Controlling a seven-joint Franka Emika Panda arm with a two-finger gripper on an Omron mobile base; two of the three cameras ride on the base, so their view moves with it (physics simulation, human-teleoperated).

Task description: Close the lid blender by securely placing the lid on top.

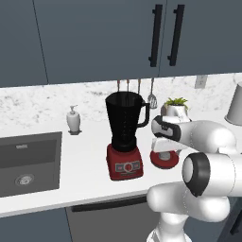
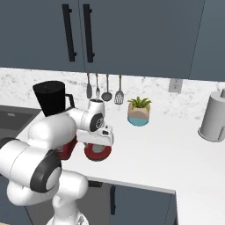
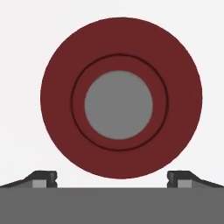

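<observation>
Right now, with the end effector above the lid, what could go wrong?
The open end effector must close on the small grey knob; off-centre, it may slip. The lid lies flat on the counter, so the fingers could hit it. The blender stands close; the arm could knock it.

A white bench (image 1: 85,156) runs beneath dark blue-grey wall cupboards (image 1: 94,38) with long black handles (image 1: 155,35). Behind it is a speckled marble backsplash (image 1: 47,101) bearing a wall socket (image 1: 201,82). A dark sink (image 1: 28,163) is set into the bench's left end, with dark cabinet fronts (image 2: 140,204) below its front edge.
</observation>
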